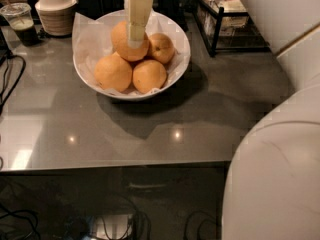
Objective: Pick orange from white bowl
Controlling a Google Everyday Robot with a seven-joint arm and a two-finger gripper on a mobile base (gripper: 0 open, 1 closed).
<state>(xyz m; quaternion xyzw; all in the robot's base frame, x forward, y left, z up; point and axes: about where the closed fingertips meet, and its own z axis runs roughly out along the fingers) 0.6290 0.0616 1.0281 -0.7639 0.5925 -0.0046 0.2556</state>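
Orange (120, 44) rests at the rear of the white bowl (176, 64), above three other oranges (131, 75). We note the pincer (135, 40) reaching down over its front face; it is open, not gripping. Bowl stands on the table (150, 134).

Gripper (134, 40) at 12 o'clock, reaching down from the top edge: pale cream-yellow, boxy, stepped in two blocks, wider one above, narrower one below, flat matte faces, square corners, lower tip lighter, almost white. Big rounded shell (272, 179) at 4 to 5 o'clock: off-white, smooth, bulging, slightly glossy, a few faint thin grey curved lines across it. Flat white panel (280, 9) at 1 to 2 o'clock, plain, with thin tan stripe (299, 38) along its slanted lower edge. Further off-white section (306, 66) at 3 o'clock, just under that stripe.
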